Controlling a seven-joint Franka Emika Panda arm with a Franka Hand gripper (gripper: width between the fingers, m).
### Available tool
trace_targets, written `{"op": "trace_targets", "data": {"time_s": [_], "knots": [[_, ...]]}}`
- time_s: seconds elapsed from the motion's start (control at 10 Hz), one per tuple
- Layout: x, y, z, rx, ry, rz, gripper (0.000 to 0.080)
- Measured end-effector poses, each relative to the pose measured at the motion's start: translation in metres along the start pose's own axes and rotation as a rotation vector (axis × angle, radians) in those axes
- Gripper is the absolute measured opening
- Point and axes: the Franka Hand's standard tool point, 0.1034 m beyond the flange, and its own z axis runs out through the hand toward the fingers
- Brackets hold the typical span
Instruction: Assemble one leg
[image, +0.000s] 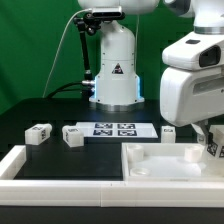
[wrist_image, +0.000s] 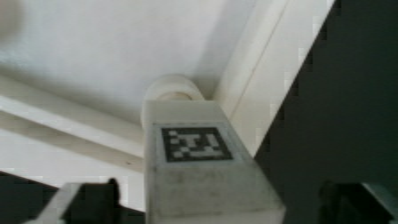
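Observation:
My gripper (image: 210, 140) is at the exterior view's right, low over the right end of the large white recessed panel (image: 160, 162). It is closing on a leg (image: 213, 148), a white peg with a tag. In the wrist view the leg (wrist_image: 196, 150) stands between my dark fingers (wrist_image: 89, 200), and its far end meets a round boss (wrist_image: 173, 88) in the panel's corner (wrist_image: 107, 60). Three other legs lie on the black table: two at the left (image: 39, 132) (image: 72, 134) and one near the panel (image: 168, 131).
The marker board (image: 115, 129) lies flat at the table's middle. A white raised border (image: 20, 165) runs along the front left. The robot's base (image: 115, 70) stands behind, in front of a green backdrop.

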Motion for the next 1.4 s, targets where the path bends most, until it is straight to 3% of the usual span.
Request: {"op": "trace_targets", "data": {"time_s": [0.1, 0.2, 0.5, 0.9, 1.3, 1.4], "knots": [[0.0, 0.001, 0.0, -0.001, 0.0, 0.001, 0.0376], [0.0, 0.001, 0.0, -0.001, 0.0, 0.001, 0.0314], [0.001, 0.002, 0.0, 0.002, 0.011, 0.049, 0.0314], [0.002, 0.008, -0.001, 0.017, 0.08, 0.495, 0.0314], [-0.001, 0.015, -0.002, 0.075, 0.137, 0.978, 0.0314], [-0.001, 0.016, -0.002, 0.104, 0.141, 1.078, 0.0314]]}}
